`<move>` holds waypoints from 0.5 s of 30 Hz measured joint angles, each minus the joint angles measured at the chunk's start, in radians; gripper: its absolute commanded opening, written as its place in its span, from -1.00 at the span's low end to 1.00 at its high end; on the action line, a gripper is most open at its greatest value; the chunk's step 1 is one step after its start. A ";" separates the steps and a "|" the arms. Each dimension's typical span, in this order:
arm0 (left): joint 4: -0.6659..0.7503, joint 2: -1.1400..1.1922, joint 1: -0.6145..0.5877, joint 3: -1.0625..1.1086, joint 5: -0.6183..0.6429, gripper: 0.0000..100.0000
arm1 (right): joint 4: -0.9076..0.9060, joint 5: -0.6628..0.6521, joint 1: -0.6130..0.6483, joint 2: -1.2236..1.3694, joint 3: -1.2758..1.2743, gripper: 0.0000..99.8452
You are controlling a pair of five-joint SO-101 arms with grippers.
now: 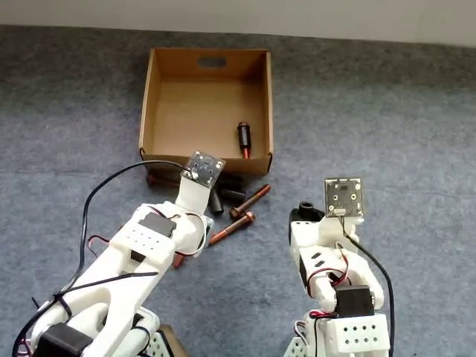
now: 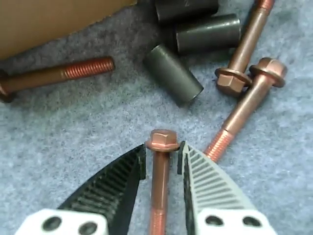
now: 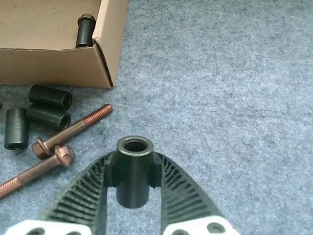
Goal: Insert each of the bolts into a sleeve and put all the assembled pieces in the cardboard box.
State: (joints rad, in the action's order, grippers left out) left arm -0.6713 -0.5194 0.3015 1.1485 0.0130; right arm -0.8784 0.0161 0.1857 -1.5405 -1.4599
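My left gripper [image 2: 162,152] is part open around a copper bolt [image 2: 158,193] that lies along its fingers, hex head forward, just above the carpet beside the loose parts. Standing upright in my right gripper [image 3: 133,165] is a dark sleeve [image 3: 132,182], open bore up; the gripper is shut on it, and the sleeve [image 1: 306,208] sits to the right of the pile. Three loose sleeves [image 2: 173,73] [image 3: 50,97] and two loose bolts [image 1: 251,201] [image 1: 230,229] lie in front of the cardboard box [image 1: 152,97]. One assembled piece [image 1: 243,138] lies inside the box by its right wall.
Another bolt [image 2: 58,76] lies by the box's front left corner. Grey carpet spreads open to the right of the box and around the right arm [image 1: 335,297]. Cables loop beside the left arm [image 1: 141,268].
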 measured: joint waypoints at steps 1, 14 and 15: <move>0.000 0.000 0.000 0.000 0.002 -0.73 | 0.000 0.000 0.000 0.000 0.000 -0.99; -0.089 0.157 -0.003 -0.098 0.051 -0.73 | 0.000 0.000 0.000 0.000 0.000 -0.99; -0.107 0.193 -0.005 -0.126 0.054 -0.73 | 0.000 0.000 0.000 0.000 0.000 -0.99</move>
State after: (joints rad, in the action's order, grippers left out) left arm -0.7787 -0.3261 0.2969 1.0226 0.0667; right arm -0.8784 0.0161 0.1857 -1.5405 -1.4599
